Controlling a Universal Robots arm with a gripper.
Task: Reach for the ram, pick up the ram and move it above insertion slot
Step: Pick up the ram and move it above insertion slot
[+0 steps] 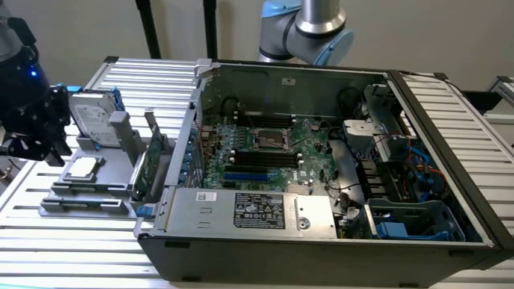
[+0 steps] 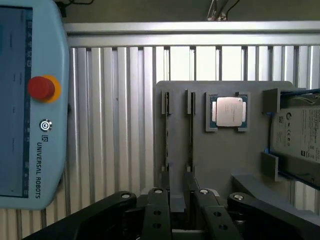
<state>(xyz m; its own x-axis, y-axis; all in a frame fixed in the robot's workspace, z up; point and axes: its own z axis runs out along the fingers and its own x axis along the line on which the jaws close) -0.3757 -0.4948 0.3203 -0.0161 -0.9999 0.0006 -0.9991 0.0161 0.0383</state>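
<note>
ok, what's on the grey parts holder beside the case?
On the grey holder: a CPU flat in its pocket, a silver hard drive propped at one end, a green board on edge. The gripper hides one end of its two rails.

Ribbed metal bench [image 1: 72, 247]
An open computer case [image 1: 321, 256] and a grey parts holder [image 1: 84, 203] sit side by side on it.
</note>
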